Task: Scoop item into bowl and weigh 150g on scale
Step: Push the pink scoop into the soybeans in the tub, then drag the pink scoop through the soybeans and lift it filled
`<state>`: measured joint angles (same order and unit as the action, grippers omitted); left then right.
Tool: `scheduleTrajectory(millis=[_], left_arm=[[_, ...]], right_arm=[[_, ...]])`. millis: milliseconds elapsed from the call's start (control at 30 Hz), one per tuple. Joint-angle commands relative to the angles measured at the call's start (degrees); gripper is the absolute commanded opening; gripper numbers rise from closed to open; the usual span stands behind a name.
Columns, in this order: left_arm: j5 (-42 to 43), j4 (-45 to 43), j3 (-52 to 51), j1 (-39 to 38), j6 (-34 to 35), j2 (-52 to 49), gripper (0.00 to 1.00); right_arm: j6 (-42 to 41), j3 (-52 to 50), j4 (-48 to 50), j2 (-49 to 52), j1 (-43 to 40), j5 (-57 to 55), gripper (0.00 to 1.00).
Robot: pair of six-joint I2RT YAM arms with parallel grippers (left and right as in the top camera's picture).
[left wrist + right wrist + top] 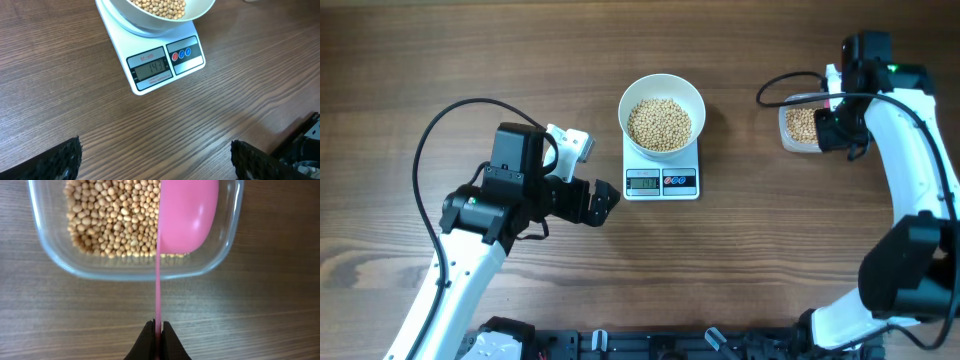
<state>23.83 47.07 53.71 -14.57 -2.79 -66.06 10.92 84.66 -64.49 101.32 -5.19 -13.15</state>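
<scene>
The white bowl (662, 112) holds a pile of tan beans (659, 124) and stands on the white scale (661, 181), whose display (150, 68) is lit. More beans (115, 220) lie in a clear container (800, 127) at the far right. My right gripper (158, 327) is shut on the thin handle of a pink scoop (187, 215), whose bowl hangs over the container's right part. In the overhead view the right gripper (834, 118) is at that container. My left gripper (603, 200) is open over bare table just left of the scale, nothing between its fingers (65, 160).
Black cables (450, 120) loop from both arms over the wooden table (420, 60). The right arm's base (900, 290) stands at the near right corner. A dark rail (650, 345) runs along the front edge.
</scene>
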Motion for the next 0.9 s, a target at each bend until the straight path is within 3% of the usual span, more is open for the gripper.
scheduleTrajectory(millis=[0, 333, 867], left_arm=[[-0.1, -0.1, 0.0, 0.3, -1.3, -0.3, 1.00], [-0.1, -0.1, 0.0, 0.3, -1.3, -0.3, 1.00], [-0.1, -0.1, 0.0, 0.3, -1.3, -0.3, 1.00]], right_arm=[[1.1, -0.4, 1.4, 2.1, -0.2, -1.4, 0.04], [1.1, -0.4, 1.7, 5.4, -0.1, 1.8, 0.04], [1.8, -0.4, -1.8, 5.4, -0.1, 18.3, 0.04]])
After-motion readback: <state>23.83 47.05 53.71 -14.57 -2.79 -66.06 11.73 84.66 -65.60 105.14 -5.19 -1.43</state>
